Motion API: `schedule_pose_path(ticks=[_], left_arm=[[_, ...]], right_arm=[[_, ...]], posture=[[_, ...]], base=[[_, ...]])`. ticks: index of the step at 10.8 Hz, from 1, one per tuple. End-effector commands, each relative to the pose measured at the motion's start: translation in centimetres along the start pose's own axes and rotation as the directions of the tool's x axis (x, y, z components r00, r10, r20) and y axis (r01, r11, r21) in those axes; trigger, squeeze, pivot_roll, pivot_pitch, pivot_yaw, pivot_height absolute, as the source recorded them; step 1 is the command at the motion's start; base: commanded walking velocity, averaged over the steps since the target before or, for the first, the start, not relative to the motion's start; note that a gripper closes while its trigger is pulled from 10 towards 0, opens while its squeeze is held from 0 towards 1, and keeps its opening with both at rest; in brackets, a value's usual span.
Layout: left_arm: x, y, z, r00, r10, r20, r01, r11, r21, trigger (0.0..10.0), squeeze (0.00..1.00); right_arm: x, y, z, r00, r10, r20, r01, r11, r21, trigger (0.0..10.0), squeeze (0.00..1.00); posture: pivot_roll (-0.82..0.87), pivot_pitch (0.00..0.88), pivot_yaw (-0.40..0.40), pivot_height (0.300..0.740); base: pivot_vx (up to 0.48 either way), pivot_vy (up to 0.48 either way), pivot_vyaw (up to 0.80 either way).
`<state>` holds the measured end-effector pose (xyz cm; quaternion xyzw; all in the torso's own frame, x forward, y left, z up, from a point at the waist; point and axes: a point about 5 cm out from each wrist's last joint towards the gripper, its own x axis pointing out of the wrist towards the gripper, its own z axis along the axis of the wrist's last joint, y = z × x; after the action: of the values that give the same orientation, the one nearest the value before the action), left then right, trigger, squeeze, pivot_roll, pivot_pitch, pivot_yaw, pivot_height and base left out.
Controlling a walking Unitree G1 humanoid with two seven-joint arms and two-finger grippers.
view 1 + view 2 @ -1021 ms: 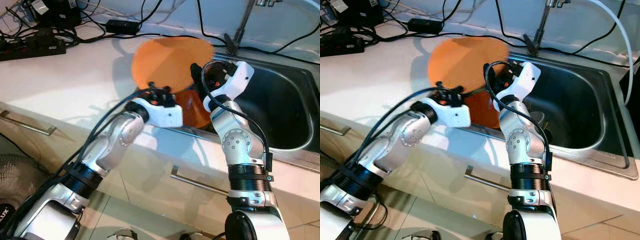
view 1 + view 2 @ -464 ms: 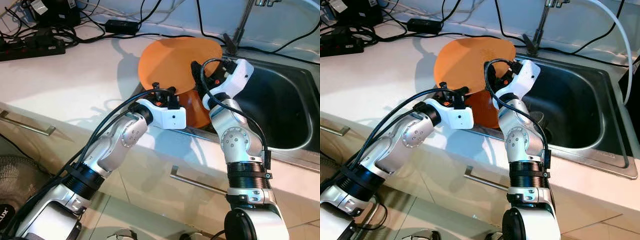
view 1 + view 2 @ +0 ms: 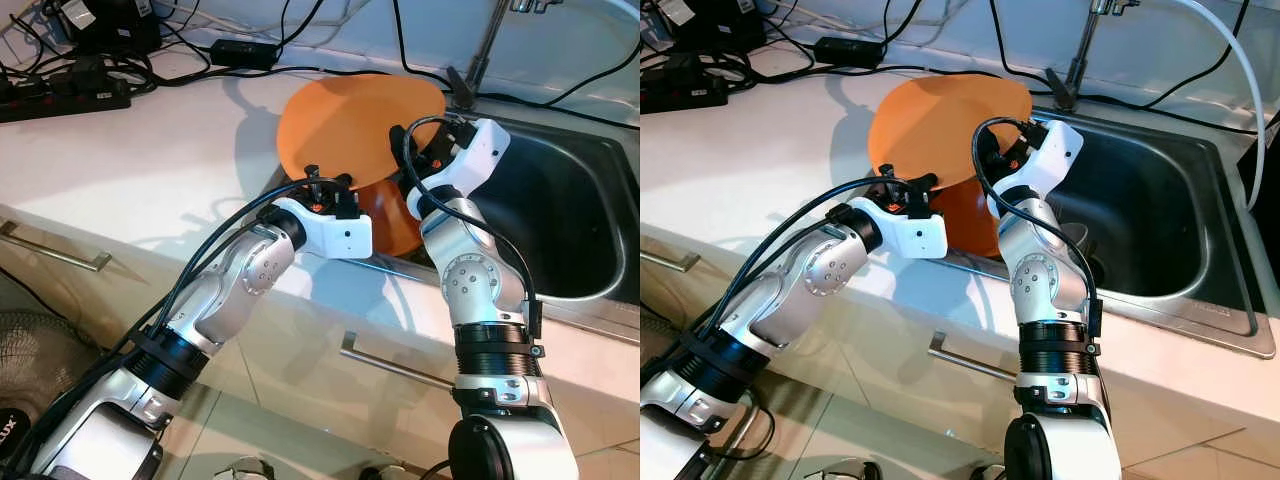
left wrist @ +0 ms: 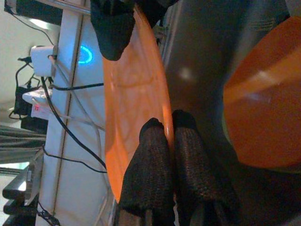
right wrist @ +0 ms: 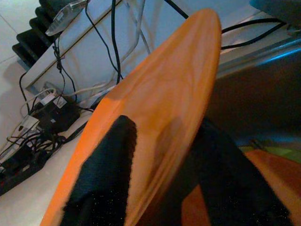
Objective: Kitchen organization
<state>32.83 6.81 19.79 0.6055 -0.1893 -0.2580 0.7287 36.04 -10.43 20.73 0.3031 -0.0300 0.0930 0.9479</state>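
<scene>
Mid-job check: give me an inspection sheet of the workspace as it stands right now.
Surface: white countertop beside a steel sink.
Job's things: flat round orange plate held tilted at the sink's edge; second orange dish below it.
Clutter: a cup in the sink, a black box and an adapter at the back of the counter.
Grippers: left gripper clamps the plate's rim; right gripper is open around it.
Cables: black leads and power strip along the back.
Surroundings: tap, drawer handles.

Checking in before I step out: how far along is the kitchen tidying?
Midway. Nothing looks put away yet. In hand: the orange plate, lifted on edge at the sink's left rim, with the left gripper pinching its rim and the right gripper open around it. Left: set it down somewhere, then deal with the second orange dish lying below it.
</scene>
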Motion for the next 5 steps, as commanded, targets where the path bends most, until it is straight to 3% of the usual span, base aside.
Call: schedule_pose_path(ticks=[1,5], left_arm=[[-0.14,0.82,0.73,0.999,0.035,0.039,-0.036,0.999,0.027,10.0,0.00],[-0.17,0.84,0.79,0.998,0.037,0.045,-0.038,0.999,0.035,10.0,0.00]], right_arm=[[0.29,0.33,0.34,1.000,0.002,0.011,-0.002,1.000,0.009,0.0,0.00],[0.30,0.27,0.10,1.000,0.000,-0.001,0.000,1.000,0.017,0.0,0.00]], posture=[[0.08,0.048,-0.022,0.740],[0.08,0.037,-0.021,0.740]], base=[[0.000,0.000,0.00],[0.000,0.000,0.00]])
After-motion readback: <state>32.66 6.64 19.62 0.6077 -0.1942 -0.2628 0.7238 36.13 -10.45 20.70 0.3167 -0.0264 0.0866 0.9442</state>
